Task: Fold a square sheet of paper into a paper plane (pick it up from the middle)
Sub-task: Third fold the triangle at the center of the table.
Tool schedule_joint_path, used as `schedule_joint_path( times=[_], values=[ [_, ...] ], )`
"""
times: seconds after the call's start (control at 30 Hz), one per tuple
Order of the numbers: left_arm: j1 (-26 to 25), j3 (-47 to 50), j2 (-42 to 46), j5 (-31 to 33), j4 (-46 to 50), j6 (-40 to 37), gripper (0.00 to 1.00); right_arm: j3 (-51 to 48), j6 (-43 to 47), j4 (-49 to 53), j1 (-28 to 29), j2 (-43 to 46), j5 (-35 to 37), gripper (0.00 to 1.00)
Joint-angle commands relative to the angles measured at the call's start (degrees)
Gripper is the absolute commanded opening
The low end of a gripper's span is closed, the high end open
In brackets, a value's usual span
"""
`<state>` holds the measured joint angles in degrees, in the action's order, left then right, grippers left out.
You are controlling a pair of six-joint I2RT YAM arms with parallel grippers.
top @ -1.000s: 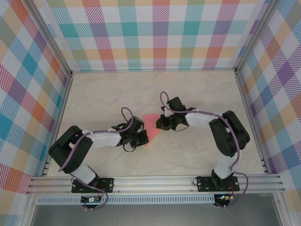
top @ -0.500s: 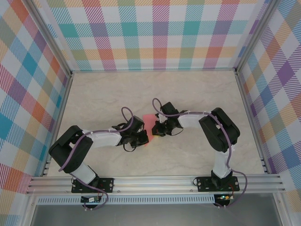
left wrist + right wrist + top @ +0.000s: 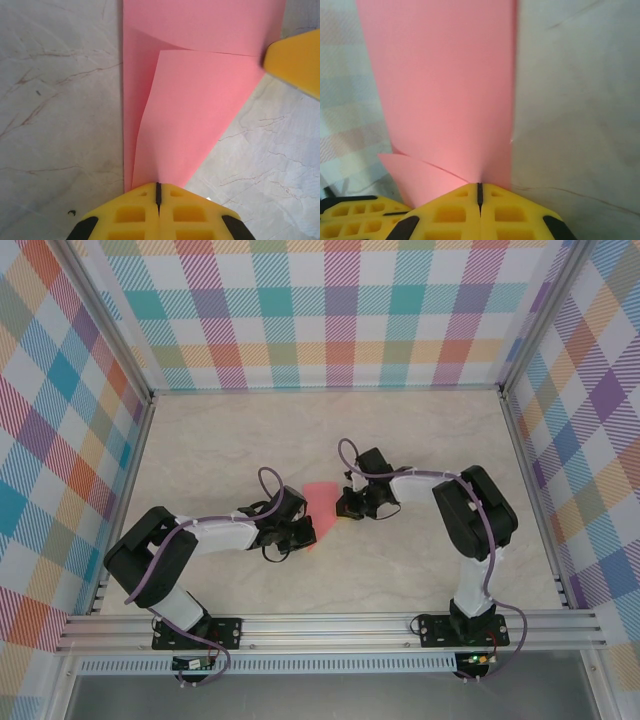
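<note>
Marble tabletop, pink paper pinched by left hand, right hand

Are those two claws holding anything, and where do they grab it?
The folded pink paper sheet. The left gripper pinches its pointed end in shut jaws; the right gripper pinches the wide end, near a corner.

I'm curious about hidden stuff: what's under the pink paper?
Marbled table shows around the pink paper, and a folded layer lies under its top flap. Whatever is straight beneath is covered.
</note>
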<state>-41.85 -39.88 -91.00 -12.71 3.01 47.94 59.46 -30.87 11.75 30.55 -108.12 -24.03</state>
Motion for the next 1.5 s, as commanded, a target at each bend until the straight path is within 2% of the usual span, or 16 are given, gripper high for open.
schedule_joint_path(
  times=[0.0,0.1,0.2,0.3,0.37,0.57,0.8,1.07,1.47],
  values=[
    [-0.9,1.4,-1.7,1.7,8.6,-1.5,0.0,-0.6,0.4,2.9,-1.1,4.2,7.1,0.0],
    [-0.8,0.7,-0.3,1.7,8.3,-2.2,0.0,-2.3,-1.9,2.3,-1.1,8.1,7.3,0.06],
    [-0.9,-1.3,2.2,1.9,7.8,-3.1,0.0,-4.5,-4.9,1.5,-1.0,11.5,6.9,0.2],
    [-0.9,-3.6,4.7,4.0,7.5,-3.9,0.08,-6.7,-8.3,-0.6,-1.0,13.5,4.5,0.34],
    [-0.8,-4.9,5.4,6.3,7.4,-4.2,0.13,-7.9,-10.4,-2.1,-1.0,14.1,2.5,0.39],
    [-0.8,-8.1,2.2,9.7,6.6,-4.5,0.13,-9.2,-14.4,-5.4,-1.0,13.3,-1.3,0.51],
    [-0.8,-10.5,-2.1,11.6,7.5,-4.7,0.06,-9.0,-15.7,-6.3,-0.8,11.9,-2.5,0.57],
    [-0.8,-12.0,-5.8,14.8,11.3,-5.1,0.02,-8.5,-16.8,-6.6,-0.4,9.9,-3.7,0.57],
    [-0.8,-11.1,-6.3,14.7,11.0,-4.7,0.01,-5.6,-18.4,-6.6,1.2,5.7,-5.3,0.46]
  ],
)
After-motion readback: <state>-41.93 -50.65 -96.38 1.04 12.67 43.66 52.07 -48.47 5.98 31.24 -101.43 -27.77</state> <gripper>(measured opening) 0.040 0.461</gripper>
